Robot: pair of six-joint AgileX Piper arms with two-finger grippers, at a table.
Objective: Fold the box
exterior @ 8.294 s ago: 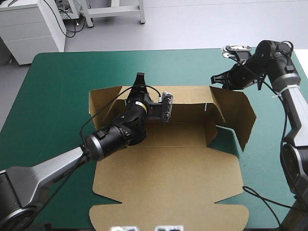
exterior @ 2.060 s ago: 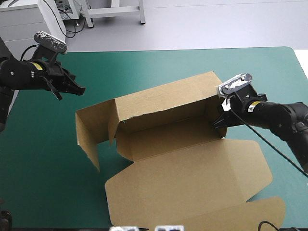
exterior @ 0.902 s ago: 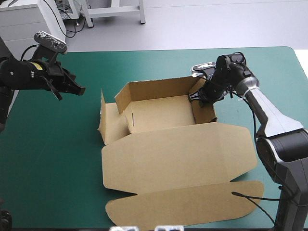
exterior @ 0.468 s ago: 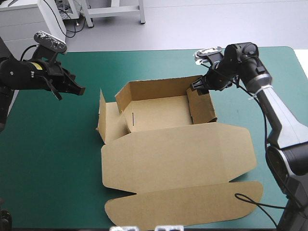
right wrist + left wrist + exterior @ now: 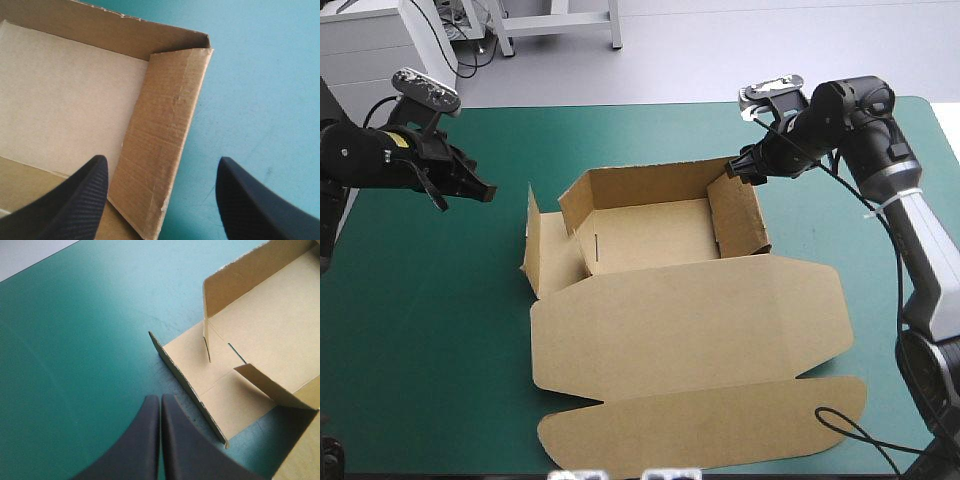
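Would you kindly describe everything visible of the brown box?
The box is a cut sheet of brown corrugated board, half formed: far wall and right wall raised, left end panel splayed outward, lid lying flat toward the near edge. It rests on the teal-green cover. The open right hand hangs over the right wall, seemingly clear; the shut left hand is well away.

1 box [image 5: 690, 320], 2 hands: L hand [image 5: 488, 190], R hand [image 5: 733, 170].

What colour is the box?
The box is brown, seen best in the high view.
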